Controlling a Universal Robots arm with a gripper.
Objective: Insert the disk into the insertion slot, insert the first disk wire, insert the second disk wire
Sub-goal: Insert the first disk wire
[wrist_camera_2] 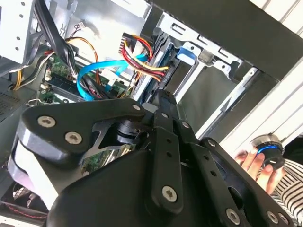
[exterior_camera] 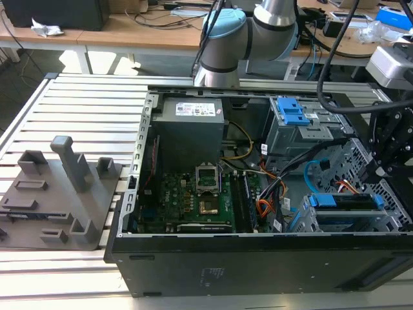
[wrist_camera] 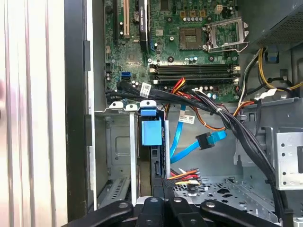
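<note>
- Far on the exterior view's left, a grey fixture (exterior_camera: 61,194) sits on the slatted table (exterior_camera: 84,110). It is well apart from the case (exterior_camera: 258,265) and out of the arm's (exterior_camera: 258,29) way.
- In the middle of the case the motherboard (exterior_camera: 200,200) lies flat and bare, lid off, so the arm can reach in from above.
- Further right is a tall cage with a blue latch (exterior_camera: 293,113), not part of this job.
- The second wire (wrist_camera: 204,140) hangs loose in mid-air near the disk. Its plug is not mated to anything.
- The disk (wrist_camera: 151,132) is seated on edge inside the slot (exterior_camera: 322,223), with the blue carrier flush at the mouth. Its connector end faces the open bay, presumably so the leads can reach it.
- The first wire (wrist_camera: 185,176) hangs loose too, its plug free in the bay.
- The gripper (wrist_camera: 164,202) is above the case's right-hand bay, at the disk's connector end. The fingers are drawn close together. I judge they hold nothing.
- In the second wrist view, a person's hand (wrist_camera_2: 255,161) rests on a knob (wrist_camera_2: 271,153) outside the case.
</note>
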